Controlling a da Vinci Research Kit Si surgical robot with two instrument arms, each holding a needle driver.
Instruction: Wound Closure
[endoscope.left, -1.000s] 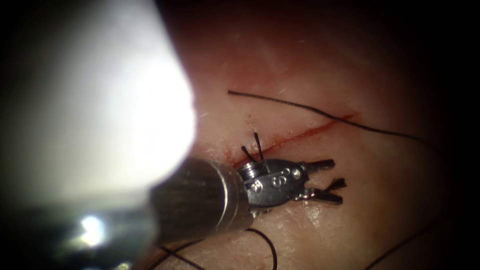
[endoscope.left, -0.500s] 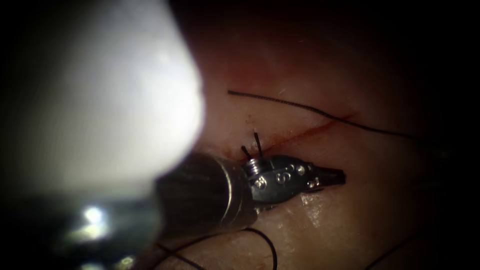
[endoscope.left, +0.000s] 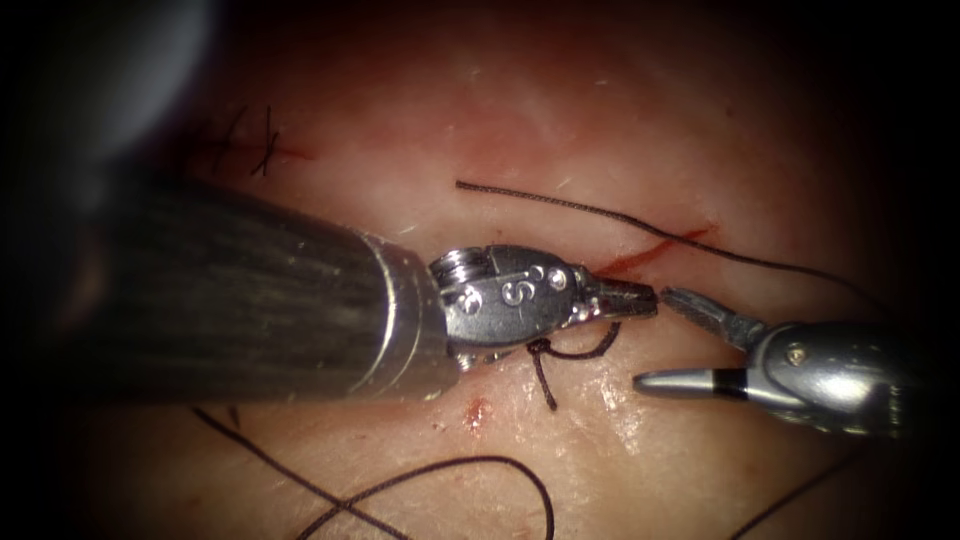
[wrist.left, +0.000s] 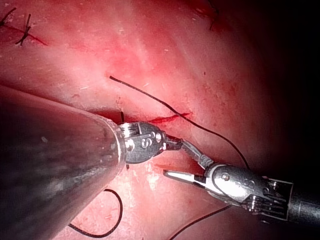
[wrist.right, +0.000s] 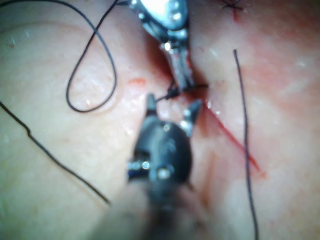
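Observation:
The left tool (endoscope.left: 628, 298) comes in from the left, its jaws shut on a short dark thread (endoscope.left: 590, 350). That thread curves down to a small knot (endoscope.left: 540, 347) on the tissue (endoscope.left: 700, 460) just below the cut (endoscope.left: 655, 250). The right tool (endoscope.left: 651, 337) faces it from the right with jaws wide open and nothing between them. The left wrist view shows the same meeting of the left tool (wrist.left: 175, 144) and the right tool (wrist.left: 173, 158). In the right wrist view the open right tool (wrist.right: 174, 101) sits just short of the left tool (wrist.right: 182, 75).
A long loose thread (endoscope.left: 600, 212) lies across the cut's right end. Finished stitches (endoscope.left: 255, 140) sit at the far left. More thread loops (endoscope.left: 450, 470) lie on the near tissue, beside a small red spot (endoscope.left: 475, 410).
The left tool's jaws closed, then it rose towards the cut, drawing up the short thread. A bright blur left the view's left side. The right tool came in from the right, open.

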